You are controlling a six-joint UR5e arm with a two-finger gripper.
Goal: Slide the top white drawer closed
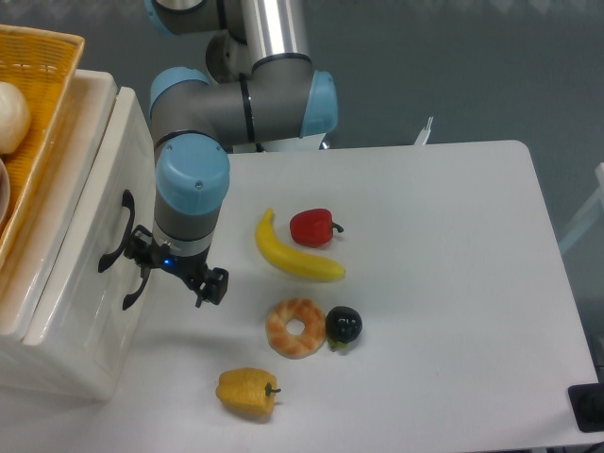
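The top white drawer [90, 226] stands at the left edge of the view, its glossy front facing the table [444, 283] and its black arched handle [121, 247] on that front. An orange wicker basket [33, 113] sits above it on the cabinet. The gripper [162, 272] hangs just in front of the drawer front, its fingers spread wide, one finger [113, 260] by the handle and the other over the table; whether it touches the handle I cannot tell. On the table lie a banana [293, 253], a red pepper [313, 227], a doughnut [295, 327], a dark round fruit [343, 326] touching the doughnut, and a yellow pepper [247, 393].
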